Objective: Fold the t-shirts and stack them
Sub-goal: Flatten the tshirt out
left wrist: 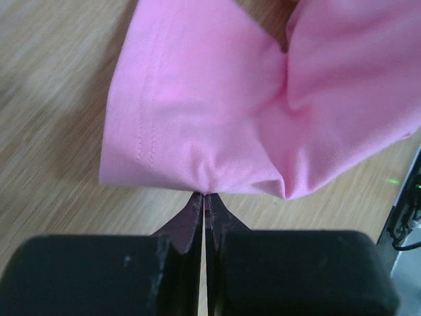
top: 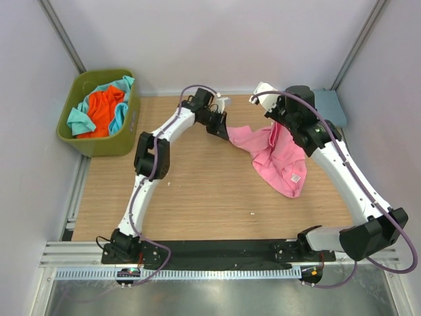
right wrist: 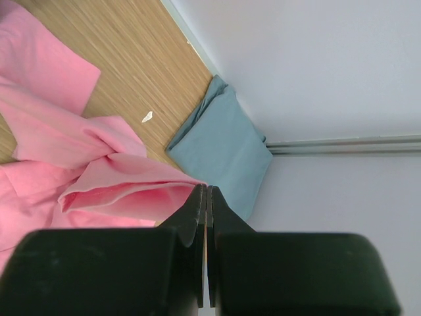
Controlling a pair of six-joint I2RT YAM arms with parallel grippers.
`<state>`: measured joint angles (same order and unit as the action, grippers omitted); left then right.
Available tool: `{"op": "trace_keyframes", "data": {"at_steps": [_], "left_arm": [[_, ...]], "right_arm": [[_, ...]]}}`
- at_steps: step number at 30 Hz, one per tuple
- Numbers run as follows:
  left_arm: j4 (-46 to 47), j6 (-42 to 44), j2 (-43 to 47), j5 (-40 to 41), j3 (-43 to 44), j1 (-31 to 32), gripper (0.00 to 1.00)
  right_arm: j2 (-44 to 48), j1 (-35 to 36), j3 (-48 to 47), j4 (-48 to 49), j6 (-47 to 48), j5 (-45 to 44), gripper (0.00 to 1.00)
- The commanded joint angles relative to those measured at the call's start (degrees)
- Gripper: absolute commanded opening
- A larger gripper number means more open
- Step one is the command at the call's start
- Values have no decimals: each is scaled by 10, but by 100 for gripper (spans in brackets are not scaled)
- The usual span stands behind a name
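The pink t-shirt (top: 279, 158) lies crumpled at the back right of the wooden table. My left gripper (top: 223, 130) is shut on its left edge; the left wrist view shows the cloth (left wrist: 263, 105) pinched at the tips of my left gripper (left wrist: 205, 195). My right gripper (top: 275, 128) is shut on an upper fold of the same shirt (right wrist: 99, 184), seen at the tips of my right gripper (right wrist: 206, 189), and holds it lifted. A folded dusty blue-grey t-shirt (right wrist: 223, 148) lies in the back right corner (top: 332, 105). Orange (top: 102, 112) and teal (top: 79, 122) t-shirts lie in the bin.
The olive-green plastic bin (top: 105, 143) stands at the back left, on the table's corner. Grey walls close in the back and both sides. A small white scrap (right wrist: 147, 117) lies on the wood near the blue-grey shirt.
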<state>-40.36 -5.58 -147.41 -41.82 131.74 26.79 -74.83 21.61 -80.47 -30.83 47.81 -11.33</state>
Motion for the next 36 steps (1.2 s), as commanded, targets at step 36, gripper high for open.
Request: {"op": "trace_keyframes", "data": {"at_steps": [36], "left_arm": [[-172,117,660,240,-322,-65,0]], "right_arm": [[139,-21,-102,72,-84,-32,1]]}}
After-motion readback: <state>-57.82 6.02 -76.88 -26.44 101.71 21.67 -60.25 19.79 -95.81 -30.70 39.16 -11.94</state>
